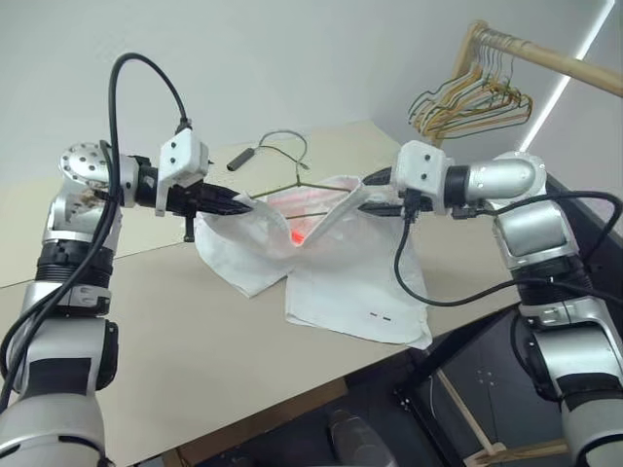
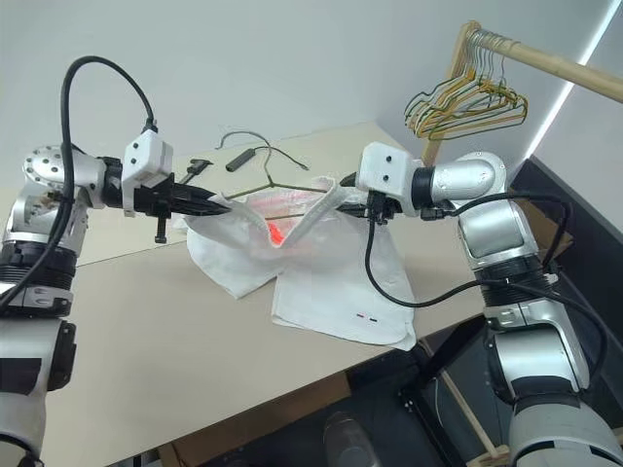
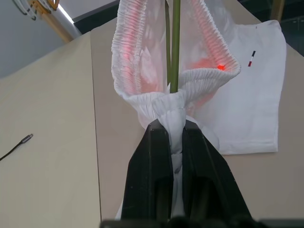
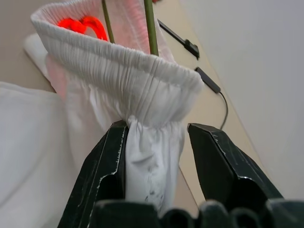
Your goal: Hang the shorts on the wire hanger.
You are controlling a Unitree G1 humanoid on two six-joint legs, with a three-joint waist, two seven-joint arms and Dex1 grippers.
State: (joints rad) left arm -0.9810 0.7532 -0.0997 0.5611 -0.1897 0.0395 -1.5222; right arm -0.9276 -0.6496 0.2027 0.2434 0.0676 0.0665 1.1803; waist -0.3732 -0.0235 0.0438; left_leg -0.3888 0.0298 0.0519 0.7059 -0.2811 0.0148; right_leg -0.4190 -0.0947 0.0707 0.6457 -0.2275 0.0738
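The shorts (image 1: 331, 263) hang over the table, legs draped on the top, waistband stretched between both claws. The left claw (image 3: 175, 137) is clamped on one bunched end of the waistband. The right claw (image 4: 156, 133) stands apart, the cloth lying against one finger only. The hanger (image 1: 292, 185) runs lengthwise inside the open waistband, its wire ends reaching each claw, hook rising behind. How the lower bar sits inside is hidden.

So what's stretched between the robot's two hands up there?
The shorts' waistband, pulled open between the left fingers and the right fingers, with the wire hanger running through the opening. Both eye views show it.
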